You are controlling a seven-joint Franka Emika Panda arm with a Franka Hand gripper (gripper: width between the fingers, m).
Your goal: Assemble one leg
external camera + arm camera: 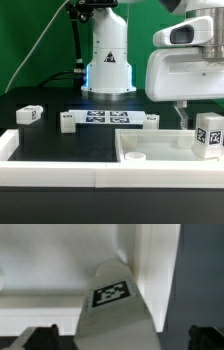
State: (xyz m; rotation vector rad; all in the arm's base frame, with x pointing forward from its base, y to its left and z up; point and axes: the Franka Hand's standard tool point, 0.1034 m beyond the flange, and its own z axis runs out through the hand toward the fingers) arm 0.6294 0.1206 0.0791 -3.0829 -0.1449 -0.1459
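Observation:
The leg (pixel 209 135), a small white block with black-and-white tags, stands upright on the far right part of the big flat white panel (pixel 160 148). My gripper (pixel 200 122) hangs over it with one dark finger (pixel 182 117) showing beside the leg. In the wrist view the leg (pixel 112 294) rises between my gripper's (pixel 122 339) two dark fingertips (pixel 40 338), with a gap on each side. The jaws are open and touch nothing. The leg stands near the panel's edge (pixel 158 258).
Three more white legs lie on the black table: at the exterior view's left (pixel 30 115), left of centre (pixel 67 123) and right of centre (pixel 150 121). The marker board (pixel 105 118) lies in front of the robot base (pixel 108 65). A white wall (pixel 60 172) borders the table's front.

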